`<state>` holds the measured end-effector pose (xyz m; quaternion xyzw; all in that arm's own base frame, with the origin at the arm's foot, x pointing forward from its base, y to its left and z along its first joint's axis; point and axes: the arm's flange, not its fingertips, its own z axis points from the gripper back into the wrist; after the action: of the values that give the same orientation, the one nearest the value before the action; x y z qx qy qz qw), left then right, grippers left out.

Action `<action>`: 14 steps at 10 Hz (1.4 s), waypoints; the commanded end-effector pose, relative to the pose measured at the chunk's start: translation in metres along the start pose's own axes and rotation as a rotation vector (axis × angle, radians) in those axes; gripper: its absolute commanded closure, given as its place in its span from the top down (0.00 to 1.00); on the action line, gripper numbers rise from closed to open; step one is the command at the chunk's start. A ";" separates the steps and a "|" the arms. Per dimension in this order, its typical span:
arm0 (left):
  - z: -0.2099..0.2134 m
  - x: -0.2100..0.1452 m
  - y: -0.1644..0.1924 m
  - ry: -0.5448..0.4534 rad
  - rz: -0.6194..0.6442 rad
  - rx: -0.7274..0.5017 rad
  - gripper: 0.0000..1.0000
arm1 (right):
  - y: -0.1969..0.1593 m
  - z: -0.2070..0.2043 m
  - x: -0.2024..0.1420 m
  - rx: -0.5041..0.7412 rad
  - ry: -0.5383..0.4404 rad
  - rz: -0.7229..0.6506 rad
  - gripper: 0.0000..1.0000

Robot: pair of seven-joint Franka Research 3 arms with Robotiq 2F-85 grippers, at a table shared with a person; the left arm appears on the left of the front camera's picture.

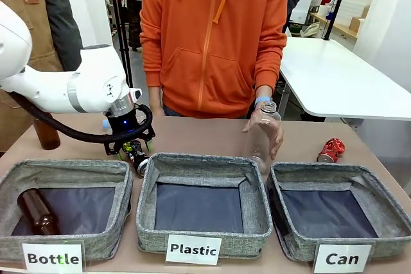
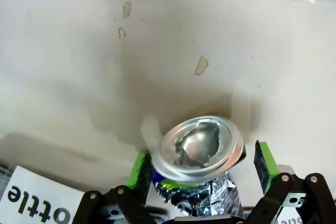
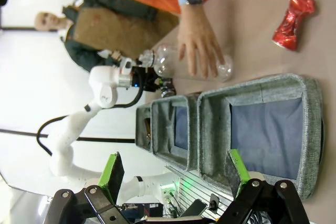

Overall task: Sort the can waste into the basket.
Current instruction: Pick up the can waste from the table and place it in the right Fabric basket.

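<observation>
A dented black can lies on the table behind the gap between the Bottle and Plastic baskets. My left gripper is lowered around it. In the left wrist view the can's silver end faces up between the green pads, with a gap on each side, so the jaws stand open. A crushed red can lies at the far right, behind the grey Can basket. My right gripper hangs open with nothing in it, looking at the Can basket and the red can.
A person in orange holds a clear plastic bottle upright behind the Plastic basket. The Bottle basket holds a brown bottle. Another brown bottle stands at the far left.
</observation>
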<state>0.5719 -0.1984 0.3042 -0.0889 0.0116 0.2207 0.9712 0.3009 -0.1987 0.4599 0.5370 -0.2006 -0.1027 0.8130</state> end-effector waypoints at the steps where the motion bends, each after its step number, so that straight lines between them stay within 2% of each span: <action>1: -0.002 0.002 -0.007 -0.031 0.015 0.022 1.00 | 0.000 0.000 0.003 0.021 -0.011 0.024 1.00; 2: -0.003 0.004 -0.008 -0.013 0.022 0.031 1.00 | 0.000 0.000 0.003 0.021 -0.011 0.024 1.00; 3: -0.003 0.003 -0.008 -0.015 0.026 0.042 0.43 | 0.000 0.000 0.003 0.021 -0.011 0.024 1.00; 4: -0.002 0.004 -0.008 -0.008 0.031 0.035 0.41 | 0.000 0.000 0.003 0.021 -0.011 0.024 1.00; 5: -0.001 0.003 -0.008 -0.008 0.030 0.030 0.00 | 0.000 0.000 0.003 0.021 -0.011 0.024 1.00; 7: 0.002 0.003 -0.007 -0.008 0.024 0.020 0.00 | 0.000 0.000 0.003 0.021 -0.011 0.024 1.00; 8: 0.003 0.003 -0.006 -0.011 0.026 0.016 0.14 | 0.000 0.000 0.003 0.021 -0.011 0.024 1.00; 9: 0.005 0.003 -0.005 -0.003 0.023 0.005 0.04 | 0.000 0.000 0.003 0.021 -0.011 0.024 1.00; 10: 0.008 0.003 -0.004 -0.004 0.026 -0.004 0.00 | 0.000 0.000 0.003 0.021 -0.011 0.024 1.00; 14: 0.044 0.009 0.013 0.023 0.028 -0.109 0.00 | 0.000 0.000 0.003 0.021 -0.011 0.024 1.00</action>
<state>0.5805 -0.1886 0.3315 -0.1190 0.0074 0.2401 0.9634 0.3009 -0.1987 0.4599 0.5370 -0.2006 -0.1026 0.8130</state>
